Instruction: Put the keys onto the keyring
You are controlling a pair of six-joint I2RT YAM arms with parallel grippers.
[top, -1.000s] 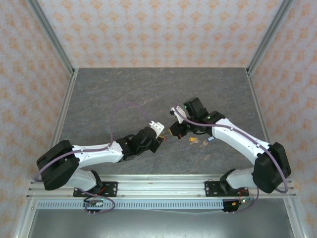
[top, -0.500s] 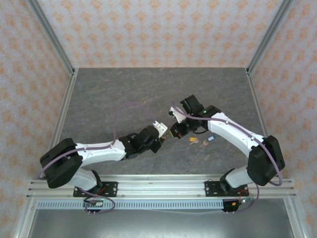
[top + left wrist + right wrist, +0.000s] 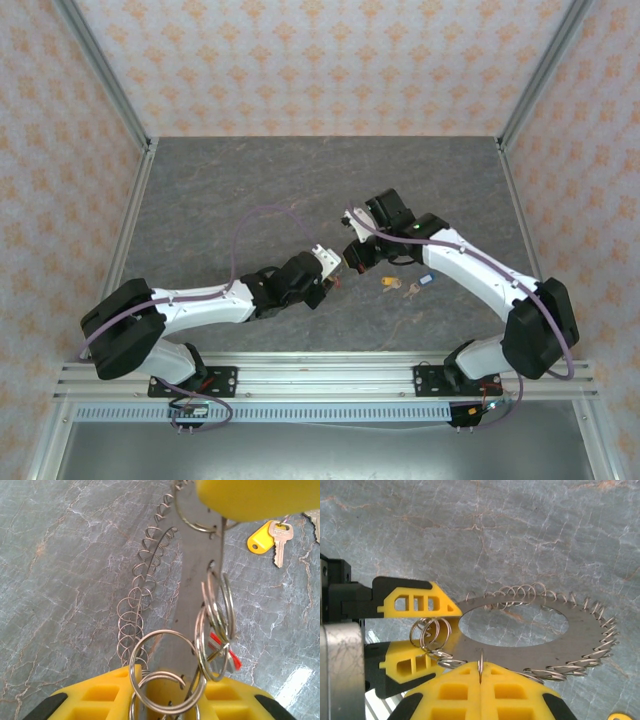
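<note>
- Right gripper (image 3: 480, 672): both yellow fingers pressed flat together, clamped on the near rim of the keyring (image 3: 580, 630)
- Keyring: thin grey disc with a large oval opening, held between the two grippers above the middle of the table (image 3: 250, 190), with stone-patterned tabletop visible through the opening
- Small wire loops (image 3: 520, 592) all along the outer rim of the keyring, giving a jagged outline
- Left gripper (image 3: 447, 632): fingers a narrow gap apart at the left edge of the keyring, with the rim and a bunch of wire loops between them; firm pinch or loose straddle, cannot tell
- Overhead view: both grippers tip to tip, left arm reaching in from the lower left, right arm from the lower right
- Red key (image 3: 226, 652): thin red sliver among a cluster of wire loops at the rim, just beside the left fingers; threaded onto a loop or merely lying against it, cannot tell
- Yellow key (image 3: 261, 539): flat on the table, yellow head and silver blade, apart from the keyring and to the right of the grippers
- Blue key (image 3: 426, 279): flat on the table, near the yellow key and farther to the right, below the right forearm in the overhead view
</note>
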